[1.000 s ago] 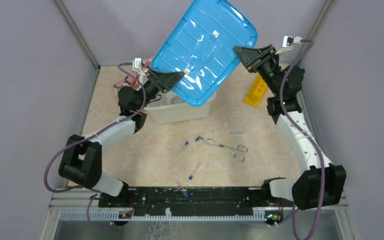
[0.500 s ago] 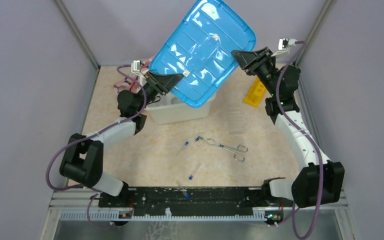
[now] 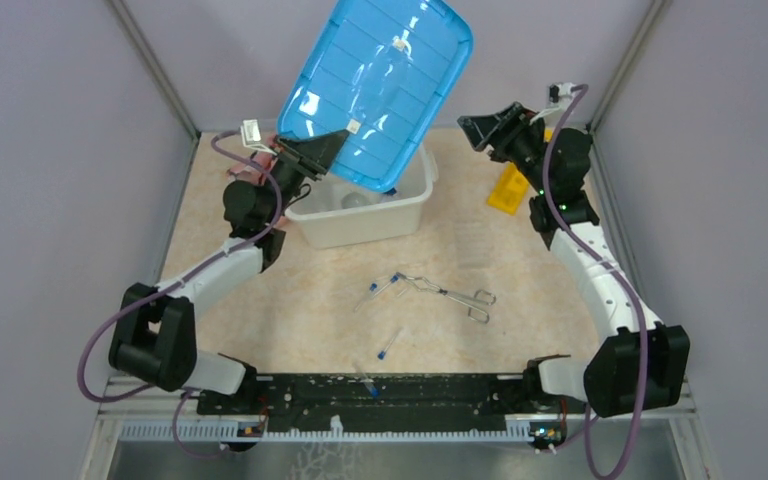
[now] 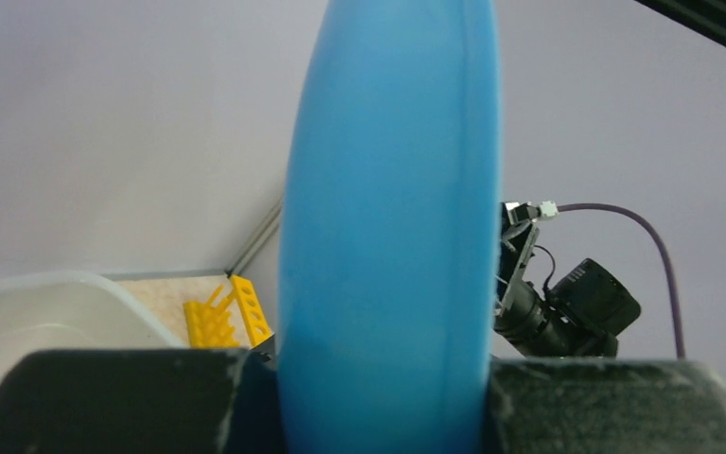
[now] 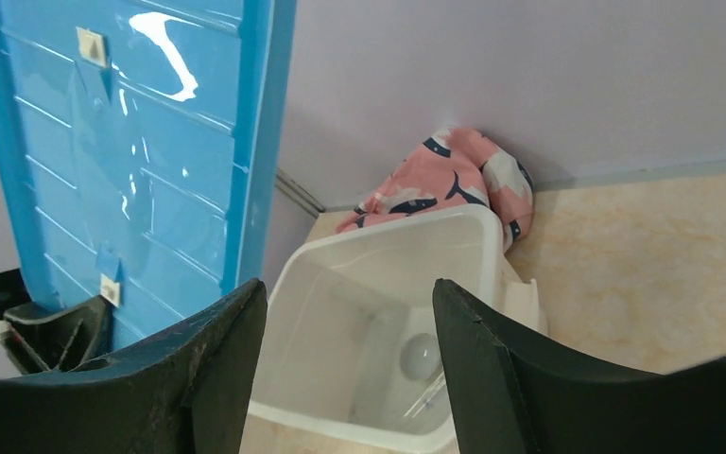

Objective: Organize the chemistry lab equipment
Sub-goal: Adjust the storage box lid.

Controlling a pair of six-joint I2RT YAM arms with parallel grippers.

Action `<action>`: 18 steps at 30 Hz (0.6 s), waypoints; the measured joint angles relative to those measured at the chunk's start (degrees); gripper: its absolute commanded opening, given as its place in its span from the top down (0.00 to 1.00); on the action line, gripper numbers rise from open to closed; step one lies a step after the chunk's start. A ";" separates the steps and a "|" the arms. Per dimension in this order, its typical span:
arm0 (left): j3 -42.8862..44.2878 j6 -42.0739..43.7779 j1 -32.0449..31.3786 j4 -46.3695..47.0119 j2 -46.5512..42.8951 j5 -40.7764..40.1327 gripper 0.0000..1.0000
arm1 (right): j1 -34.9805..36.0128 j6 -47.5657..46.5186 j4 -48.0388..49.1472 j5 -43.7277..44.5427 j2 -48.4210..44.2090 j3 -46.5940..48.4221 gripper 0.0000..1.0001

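Note:
My left gripper [image 3: 335, 150] is shut on the edge of the blue lid [image 3: 375, 90], which it holds tilted high above the white bin [image 3: 360, 215]. The lid's rim [image 4: 388, 236] fills the space between the left jaws. To the right, my right gripper [image 3: 475, 128] stands open and apart from the lid, with nothing between its fingers. In the bin lie a whitish ball [image 5: 421, 357] and a clear tube [image 5: 425, 397]. Metal tongs [image 3: 450, 293] and blue-capped tubes [image 3: 375, 290] [image 3: 390, 345] [image 3: 368, 385] lie mid-table. The yellow rack [image 3: 512, 185] lies at the back right.
The pink whale-patterned cloth [image 5: 444, 180] is bunched in the back left corner behind the bin. Lavender walls close in the table on three sides. The arms' base rail [image 3: 380, 390] runs along the near edge, with one tube right by it.
My right gripper has opened, let go of the lid and moved lower. The left gripper has moved the lid slightly up and leftward, but it still hangs over the bin.

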 measured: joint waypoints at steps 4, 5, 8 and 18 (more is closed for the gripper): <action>0.07 3.67 0.00 -3.48 -1.99 -1.66 1.00 | 0.94 -4.83 -4.55 2.54 -1.20 0.00 0.38; 0.17 4.98 0.00 -4.81 -2.54 -2.12 1.00 | 1.73 -6.51 -6.12 3.52 -1.68 0.04 0.38; 0.74 8.68 0.00 -8.85 -4.04 -3.19 1.00 | 5.57 -12.31 -12.00 6.75 -2.56 0.85 0.42; 2.12 21.57 0.00 -23.34 -12.09 -7.10 1.00 | 17.22 -28.28 -29.16 15.56 -1.57 3.45 0.46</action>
